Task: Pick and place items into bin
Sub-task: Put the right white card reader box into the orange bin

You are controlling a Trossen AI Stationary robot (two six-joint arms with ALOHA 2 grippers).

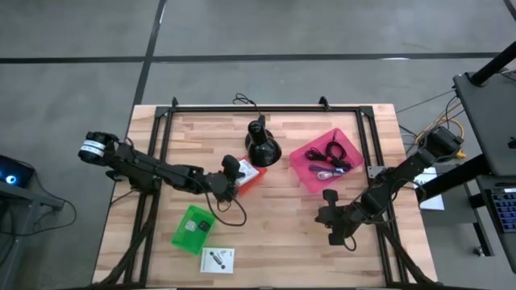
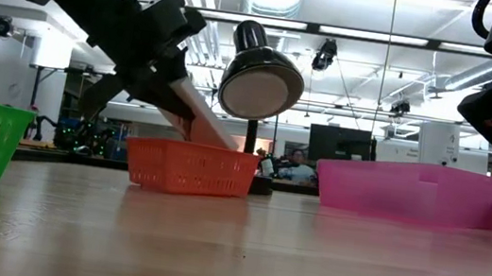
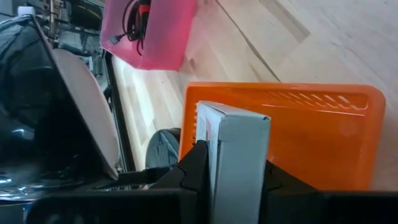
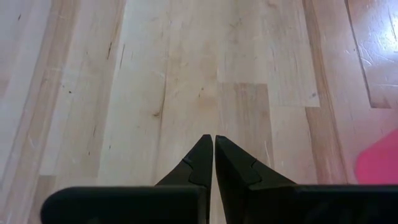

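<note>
My left gripper (image 1: 232,175) is over the orange bin (image 1: 251,179), shut on a white flat box (image 3: 239,146). In the low view the box (image 2: 199,116) slants down into the orange bin (image 2: 189,169). The pink bin (image 1: 326,159) holds black coiled cables (image 1: 337,151) and a thin purple cord (image 1: 321,170). A thin white box with black print (image 1: 218,259) lies flat on the table near the front edge. The green bin (image 1: 192,228) holds a small dark thing. My right gripper (image 4: 214,152) is shut, above bare wood in front of the pink bin. My left gripper pinches the white box by its upper end (image 3: 231,169) between the two fingers (image 3: 194,167), one on each broad face. It comes slanting down from the table's left. The box tilts, its lower end (image 2: 217,139) inside the orange bin; the bin's wall hides whether it rests there.
The black cone-shaped stand (image 1: 262,145) stands just behind the orange bin, its round head (image 2: 261,78) close to my left gripper. A black frame (image 1: 266,107) runs along the table's far and side edges. Bare wood lies between the green bin and my right gripper.
</note>
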